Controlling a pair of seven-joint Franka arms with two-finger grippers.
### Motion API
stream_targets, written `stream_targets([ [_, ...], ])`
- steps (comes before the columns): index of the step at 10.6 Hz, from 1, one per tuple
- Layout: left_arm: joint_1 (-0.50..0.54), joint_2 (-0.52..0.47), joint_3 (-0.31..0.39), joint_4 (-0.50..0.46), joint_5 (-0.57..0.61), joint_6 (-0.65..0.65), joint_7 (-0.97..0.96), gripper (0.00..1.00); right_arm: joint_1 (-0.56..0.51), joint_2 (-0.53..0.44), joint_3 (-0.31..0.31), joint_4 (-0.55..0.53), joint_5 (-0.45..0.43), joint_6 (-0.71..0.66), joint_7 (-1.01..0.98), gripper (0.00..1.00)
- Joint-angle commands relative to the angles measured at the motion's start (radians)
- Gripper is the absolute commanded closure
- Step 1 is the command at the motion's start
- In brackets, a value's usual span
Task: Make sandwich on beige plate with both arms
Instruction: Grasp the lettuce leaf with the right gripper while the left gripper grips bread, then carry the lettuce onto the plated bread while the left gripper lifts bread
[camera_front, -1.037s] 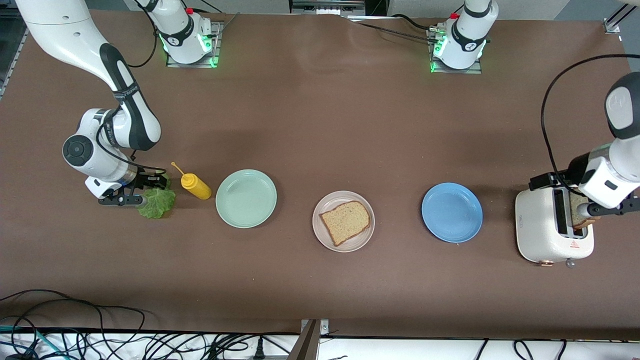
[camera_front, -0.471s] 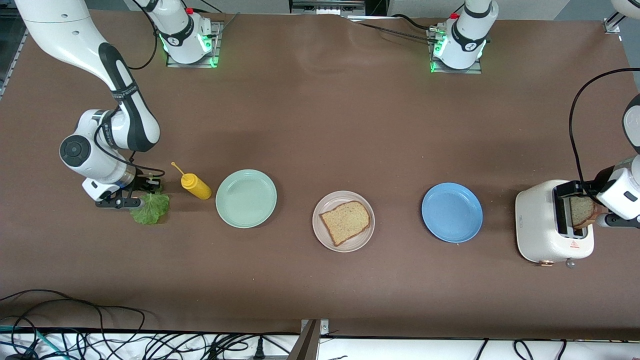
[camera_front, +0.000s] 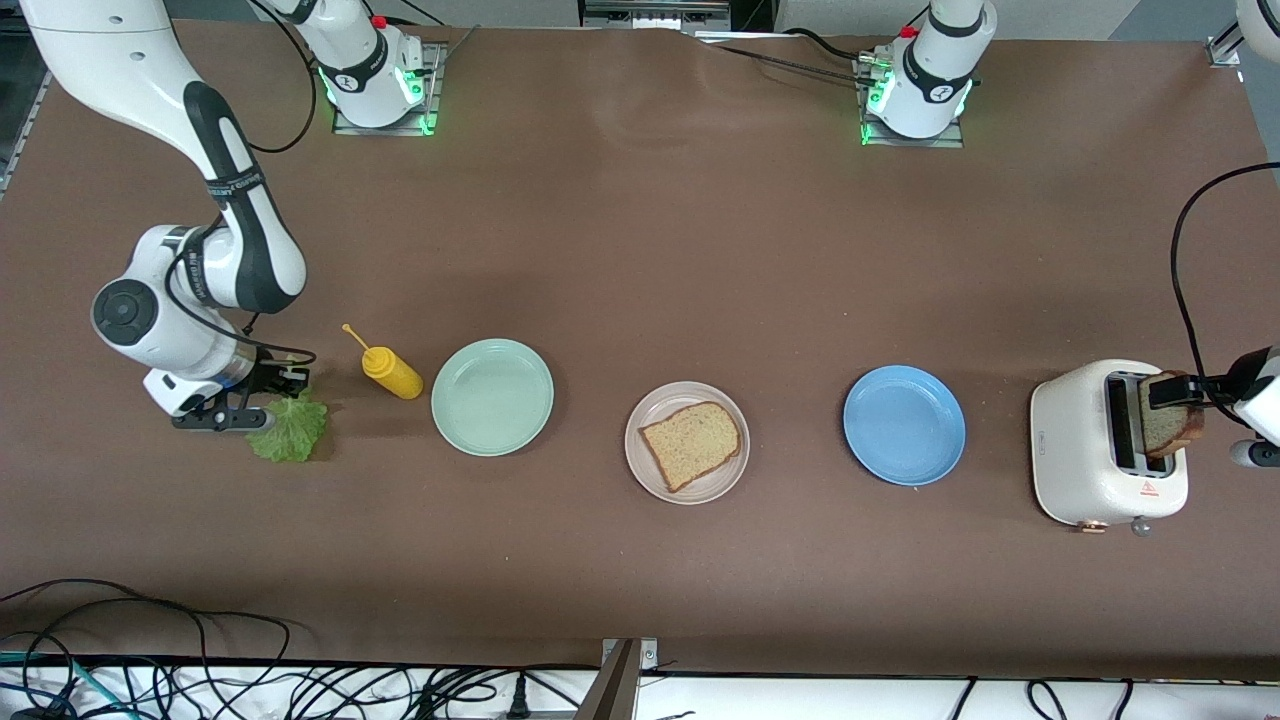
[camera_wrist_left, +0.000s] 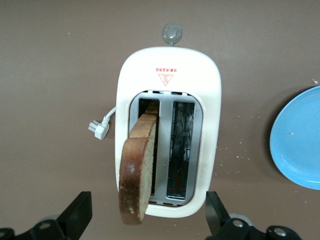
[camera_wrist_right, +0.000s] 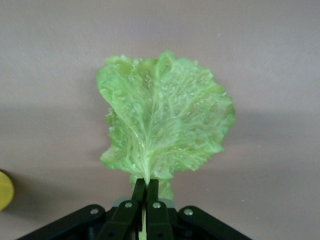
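On the brown bench (camera_front: 640, 250) we see 2 white jointed arms; the right arm's black gripper (camera_wrist_right: 145, 192) sits near the right arm's end of the bench, pinched tight on the stem of a crinkly green lettuce leaf (camera_front: 288, 430), which hangs free past its fingertips. The left arm's black gripper (camera_wrist_left: 147, 220) hangs over the white 2-slot toaster (camera_front: 1108, 441) at the left arm's end of the bench, its fingers (camera_wrist_left: 75, 216) spread wide on either side of a brown crusted bread slice (camera_wrist_left: 137, 167) that leans up out of 1 slot; we cannot tell whether they touch it. Along the middle of the bench lie 3 round plates in a row: a mint-green plate (camera_front: 492, 397), the pale beige plate (camera_front: 686, 399) carrying 1 brown wholemeal bread slice (camera_front: 691, 443), and a blue plate (camera_front: 904, 425) nearest the toaster. A small yellow squeeze bottle (camera_front: 390, 370) lies tilted between the lettuce and the mint-green plate.
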Motion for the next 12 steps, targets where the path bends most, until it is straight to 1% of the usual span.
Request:
stream_targets([
  [1, 0.002, 0.041, -0.006, 0.042, 0.023, -0.004, 0.028, 0.00, -0.004, 0.000, -0.001, 0.144, 0.016, -0.143, -0.010, 1.00],
  [4, 0.029, 0.067, -0.009, 0.041, 0.015, 0.012, 0.031, 0.00, 0.003, 0.000, 0.000, 0.327, 0.016, -0.305, -0.005, 1.00],
  [6, 0.040, 0.079, -0.009, 0.041, 0.014, 0.014, 0.031, 0.00, 0.054, -0.002, 0.011, 0.462, 0.019, -0.445, -0.004, 1.00],
  [7, 0.042, 0.084, -0.009, 0.041, 0.000, 0.013, 0.029, 0.19, 0.101, 0.000, 0.014, 0.519, 0.016, -0.495, 0.062, 1.00],
  [9, 0.043, 0.090, -0.009, 0.042, -0.009, 0.012, 0.009, 0.68, 0.187, 0.001, 0.023, 0.551, 0.018, -0.506, 0.319, 1.00],
  [10, 0.042, 0.093, -0.009, 0.042, -0.008, 0.012, 0.008, 0.77, 0.233, 0.006, 0.032, 0.567, 0.018, -0.505, 0.426, 1.00],
  [11, 0.043, 0.093, -0.009, 0.044, -0.009, 0.014, 0.008, 0.94, 0.272, 0.009, 0.040, 0.567, 0.022, -0.494, 0.547, 1.00],
  [12, 0.043, 0.093, -0.009, 0.050, -0.009, 0.014, 0.008, 1.00, 0.307, 0.027, 0.051, 0.567, 0.062, -0.471, 0.650, 1.00],
])
